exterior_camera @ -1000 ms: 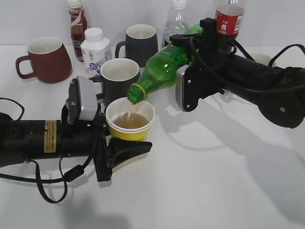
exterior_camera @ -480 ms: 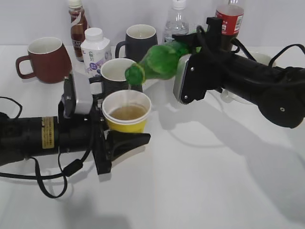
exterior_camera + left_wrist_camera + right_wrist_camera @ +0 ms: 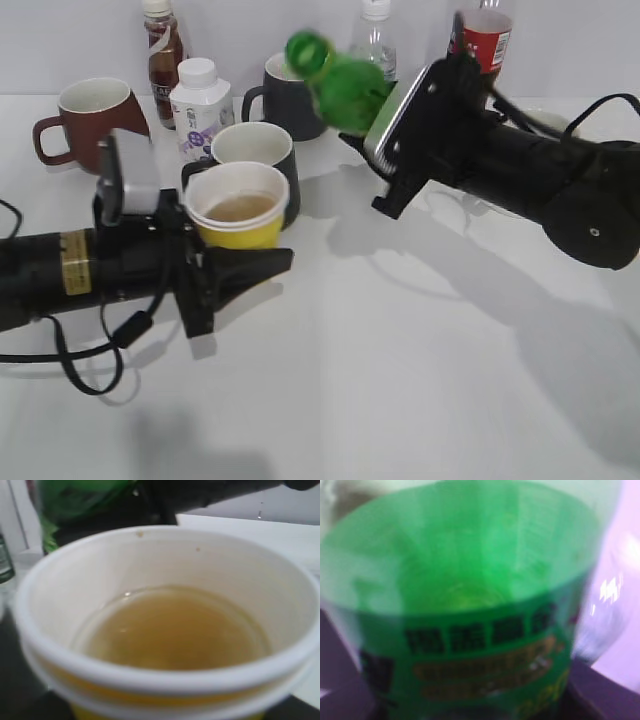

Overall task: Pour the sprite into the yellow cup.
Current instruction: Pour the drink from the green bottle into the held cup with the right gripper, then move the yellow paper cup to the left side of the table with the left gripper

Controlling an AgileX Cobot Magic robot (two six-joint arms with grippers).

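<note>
The left gripper (image 3: 235,262) clamps the yellow cup (image 3: 238,205), raised at centre-left and holding brownish liquid about a third full. The right gripper (image 3: 385,110) grips the sprite bottle (image 3: 340,75), neck tilted up, far of the cup. The pour looks done; both should come down level: cup onto bare table (image 3: 420,350), clear of the dark mug (image 3: 262,152) behind.

We read no full word anywhere. The sprite (image 3: 470,630) carries a dark label with a row of bold characters above yellow bands, too blurred to decipher; they may be Chinese. The white carton's (image 3: 199,100) purple print is illegible.
</note>
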